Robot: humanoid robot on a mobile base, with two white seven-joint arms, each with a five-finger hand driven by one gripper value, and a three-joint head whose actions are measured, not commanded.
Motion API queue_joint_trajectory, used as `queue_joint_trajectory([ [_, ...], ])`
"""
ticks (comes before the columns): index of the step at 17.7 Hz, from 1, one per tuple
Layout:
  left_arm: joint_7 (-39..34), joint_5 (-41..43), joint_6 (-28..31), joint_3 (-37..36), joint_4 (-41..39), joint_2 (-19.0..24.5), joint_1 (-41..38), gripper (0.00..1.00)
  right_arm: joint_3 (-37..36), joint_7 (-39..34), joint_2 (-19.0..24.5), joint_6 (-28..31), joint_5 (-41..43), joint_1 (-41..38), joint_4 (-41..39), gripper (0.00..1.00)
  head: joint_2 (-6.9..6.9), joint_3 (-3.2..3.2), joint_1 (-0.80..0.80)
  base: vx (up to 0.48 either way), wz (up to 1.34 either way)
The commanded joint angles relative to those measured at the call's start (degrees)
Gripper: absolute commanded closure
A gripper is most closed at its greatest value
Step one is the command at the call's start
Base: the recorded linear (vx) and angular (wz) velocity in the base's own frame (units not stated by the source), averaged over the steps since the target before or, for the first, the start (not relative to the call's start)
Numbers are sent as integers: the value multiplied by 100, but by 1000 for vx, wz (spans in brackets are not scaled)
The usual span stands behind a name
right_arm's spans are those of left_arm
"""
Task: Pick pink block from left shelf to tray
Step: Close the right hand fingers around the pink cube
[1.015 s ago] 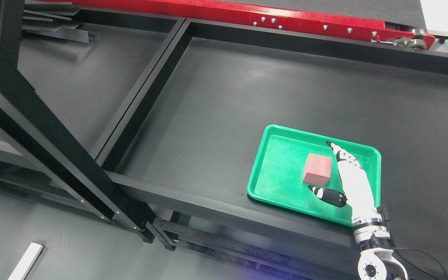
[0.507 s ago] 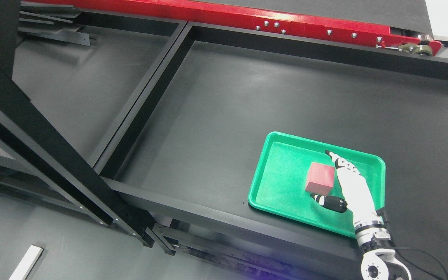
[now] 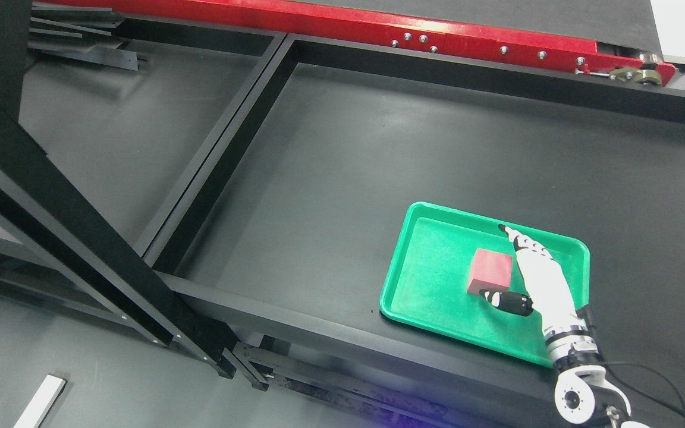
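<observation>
— Where do we stand with the pink block (image 3: 490,271)?

— It sits flat inside the green tray (image 3: 431,285), so the placing looks done. Our right hand (image 3: 536,279) lies beside it, fingers (image 3: 518,241) stretched out and thumb apart — we grip nothing.

— What's left?

— Only drawing the arm clear, we judge.

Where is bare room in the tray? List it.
The tray's left half, between its left rim and the block, is bare. The right half is crowded: the right hand lies beside the block, fingers extended past it.
</observation>
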State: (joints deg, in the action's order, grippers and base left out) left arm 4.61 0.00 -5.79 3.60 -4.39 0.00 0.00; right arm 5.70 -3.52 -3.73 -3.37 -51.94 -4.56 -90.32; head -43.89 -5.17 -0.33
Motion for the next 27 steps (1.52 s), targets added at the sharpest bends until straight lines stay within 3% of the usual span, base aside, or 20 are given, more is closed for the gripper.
queue_joint_trajectory([
  [1, -4, 9, -1, 0, 0, 100, -52, 0, 81, 0, -171, 3, 0, 262, 700, 2, 0, 0, 0, 0, 0],
  [18, -4, 9, -1, 0, 0, 100, -52, 0, 582, -175, -532, 3, 52, 411, 1262, 5, 0, 0, 0, 0, 0],
  [19, -4, 9, -1, 0, 0, 100, -52, 0, 582, -184, -532, 3, 52, 429, 1315, 8, 0, 0, 0, 0, 0],
  [25, -4, 9, -1, 0, 0, 100, -52, 0, 555, -123, -479, 11, 61, 491, 1351, 55, 0, 0, 0, 0, 0],
  [27, -4, 9, -1, 0, 0, 100, -52, 0, 529, -114, -471, -24, 87, 482, 1342, 85, 0, 0, 0, 0, 0],
])
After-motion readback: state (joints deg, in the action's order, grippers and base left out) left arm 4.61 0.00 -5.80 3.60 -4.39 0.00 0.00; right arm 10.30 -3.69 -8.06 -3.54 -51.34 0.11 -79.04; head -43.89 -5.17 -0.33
